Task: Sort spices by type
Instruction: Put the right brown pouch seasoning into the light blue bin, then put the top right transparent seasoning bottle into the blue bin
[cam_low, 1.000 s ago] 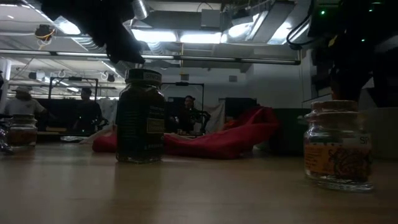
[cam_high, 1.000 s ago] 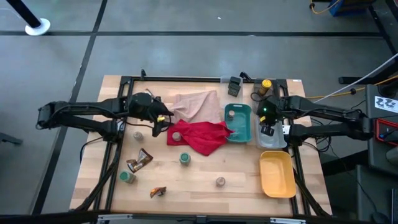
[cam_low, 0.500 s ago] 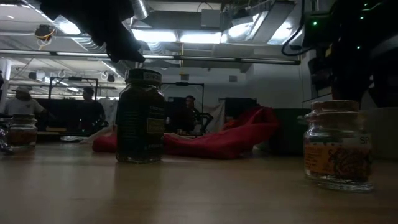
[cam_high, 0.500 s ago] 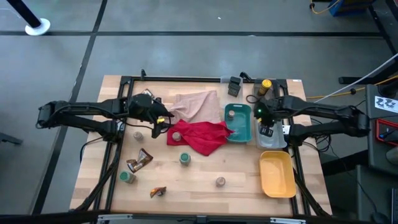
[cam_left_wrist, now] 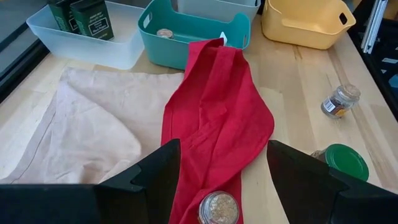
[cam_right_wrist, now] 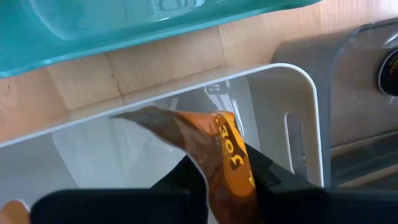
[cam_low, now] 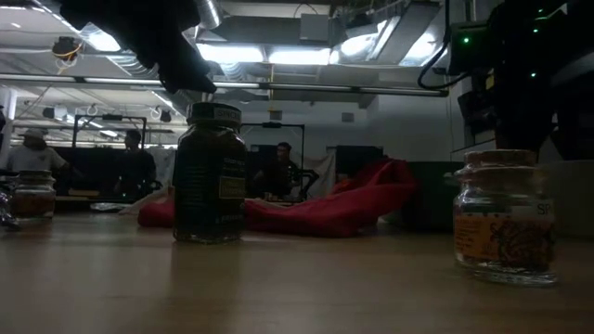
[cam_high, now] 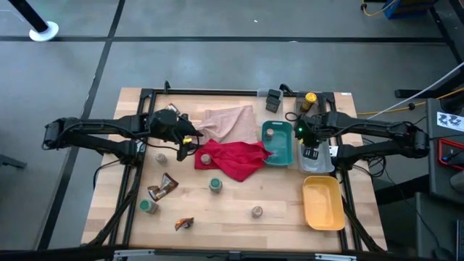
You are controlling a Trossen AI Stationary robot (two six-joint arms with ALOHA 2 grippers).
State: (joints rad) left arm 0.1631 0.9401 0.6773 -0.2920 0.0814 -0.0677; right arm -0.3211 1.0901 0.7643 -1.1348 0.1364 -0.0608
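My right gripper points down over the clear tray, shut on a crinkly brown-orange sachet. My left gripper hangs open above the left end of the red cloth; below its fingers a clear-topped jar stands on that cloth. Other jars stand on the wood. Two sachets lie near the front left. One jar sits in the teal tray. A yellow-capped bottle stands at the far edge. My right gripper pinches the sachet's lower orange part between its two fingers, coming from above. The sachet's brown end sticks out past the fingertips, clear of the tray floor as far as shows.
A beige cloth lies beyond the red one. A yellow tray stands at the front right, and a clear tray with dark tins at the far edge. Open wood lies along the table's near edge.
My right gripper has tipped a little over the clear tray and shifted slightly toward the teal tray, with the sachet still between its fingers.
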